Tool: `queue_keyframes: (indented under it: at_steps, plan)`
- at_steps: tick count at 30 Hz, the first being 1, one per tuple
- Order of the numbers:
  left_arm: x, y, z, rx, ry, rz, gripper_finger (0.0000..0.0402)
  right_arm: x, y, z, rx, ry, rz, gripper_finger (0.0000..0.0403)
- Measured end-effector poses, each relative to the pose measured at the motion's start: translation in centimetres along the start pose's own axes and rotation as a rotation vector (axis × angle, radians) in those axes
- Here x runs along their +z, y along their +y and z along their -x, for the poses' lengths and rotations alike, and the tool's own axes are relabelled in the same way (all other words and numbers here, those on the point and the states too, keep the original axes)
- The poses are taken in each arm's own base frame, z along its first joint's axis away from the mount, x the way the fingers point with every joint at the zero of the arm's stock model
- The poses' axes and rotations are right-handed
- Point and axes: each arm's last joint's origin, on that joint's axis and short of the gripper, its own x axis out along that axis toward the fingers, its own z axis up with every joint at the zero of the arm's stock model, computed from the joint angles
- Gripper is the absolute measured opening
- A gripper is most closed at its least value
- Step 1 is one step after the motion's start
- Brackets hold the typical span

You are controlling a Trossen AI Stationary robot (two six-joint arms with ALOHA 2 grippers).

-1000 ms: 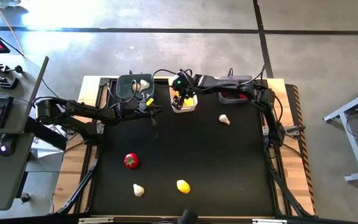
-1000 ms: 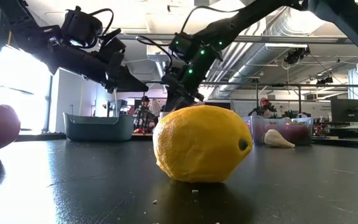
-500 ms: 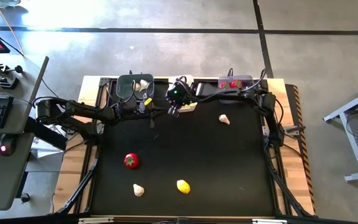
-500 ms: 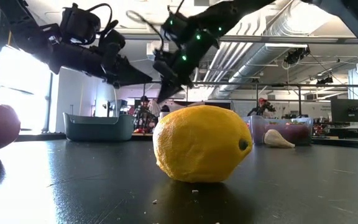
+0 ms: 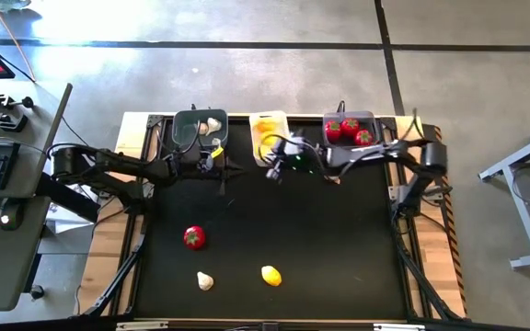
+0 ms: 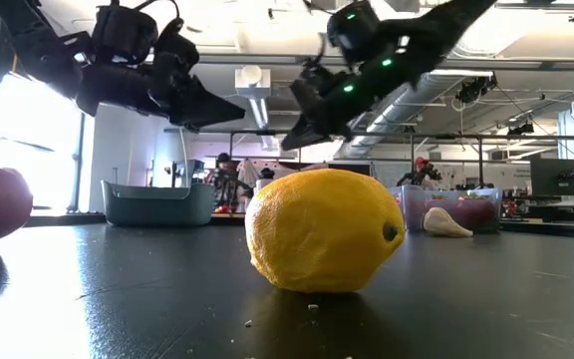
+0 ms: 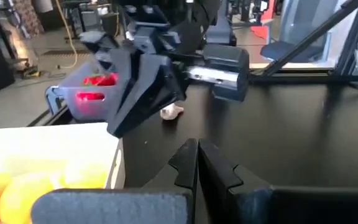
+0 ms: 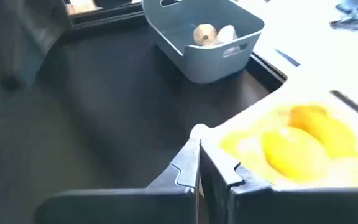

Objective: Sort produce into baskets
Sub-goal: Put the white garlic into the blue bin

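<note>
Three baskets stand along the far edge. The dark grey one (image 5: 199, 127) holds whitish garlic pieces, the white one (image 5: 268, 134) holds yellow lemons (image 8: 303, 140), and the right one (image 5: 350, 129) holds red pieces. A red tomato (image 5: 193, 237), a garlic (image 5: 205, 280) and a lemon (image 5: 270, 275) lie on the black mat near the front. Another garlic (image 6: 446, 221) lies at the far right. My left gripper (image 5: 222, 175) hovers shut and empty in front of the grey basket. My right gripper (image 5: 273, 174) hovers shut and empty just in front of the white basket.
The black mat (image 5: 339, 248) is bare between the far baskets and the three pieces near the front. My two grippers hang close together, fingertips pointing toward each other. Wooden table edges flank the mat. People show in the room beyond the table in the low view.
My right gripper has come away from over the white basket, rising and going toward the table's near edge. Its arm has swung out toward the right edge. The lemons stay in the white basket.
</note>
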Motion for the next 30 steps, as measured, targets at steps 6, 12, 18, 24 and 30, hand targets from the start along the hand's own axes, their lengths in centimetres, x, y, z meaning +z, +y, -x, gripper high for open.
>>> queue_keyframes:
  at_steps: [6,12,18,24,30]
  plan:
    - [2.2,-0.7,-0.3,-0.12,-0.041,-0.008,0.0,0.4,-0.5,4.7,-0.039,-0.093,0.019,0.0]
    - [3.5,-2.2,-0.4,-0.185,0.036,-0.012,0.0,-0.8,-1.2,7.0,-0.04,-0.164,0.027,0.0]
    - [3.9,-4.0,-0.3,-0.227,0.141,-0.046,0.0,-3.6,-1.1,7.3,-0.022,-0.158,0.01,0.0]
    - [5.3,-6.7,-0.4,-0.296,0.311,-0.037,0.0,-4.3,-1.2,7.2,-0.024,-0.143,-0.023,0.0]
    - [7.3,-11.6,1.1,-0.333,0.526,-0.113,0.0,-4.2,-1.2,7.2,-0.027,-0.144,0.018,0.0]
